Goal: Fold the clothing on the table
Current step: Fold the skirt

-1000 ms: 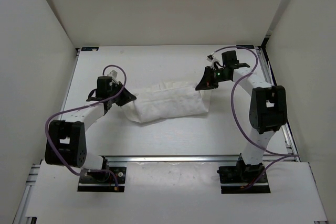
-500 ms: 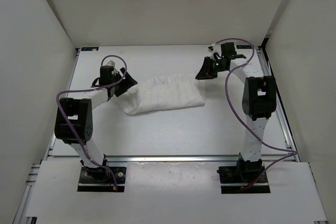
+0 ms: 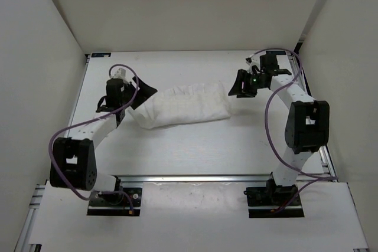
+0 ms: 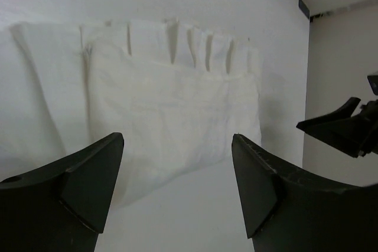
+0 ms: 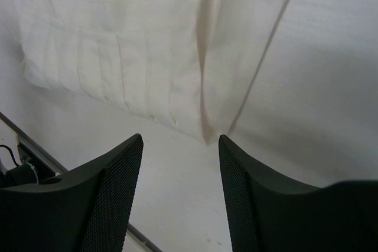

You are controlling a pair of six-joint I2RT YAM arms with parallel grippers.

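Looking at the clothing as a wide folded band on the table, laid left to right around the middle, closer to the far edge than the near one. Crinkly all over, with pleat-like folds along one edge in the left wrist view.

Got the left gripper just beside the left end, with jaws spread wide and nothing in them. Same deal with the right gripper just off the right end: jaws wide apart, gripping nothing. Can't really tell from above about either one brushing the cloth.

Around it, just purple cables looping off both arms, a metal rail along the near edge, and white walls boxing in the left, far and right sides.
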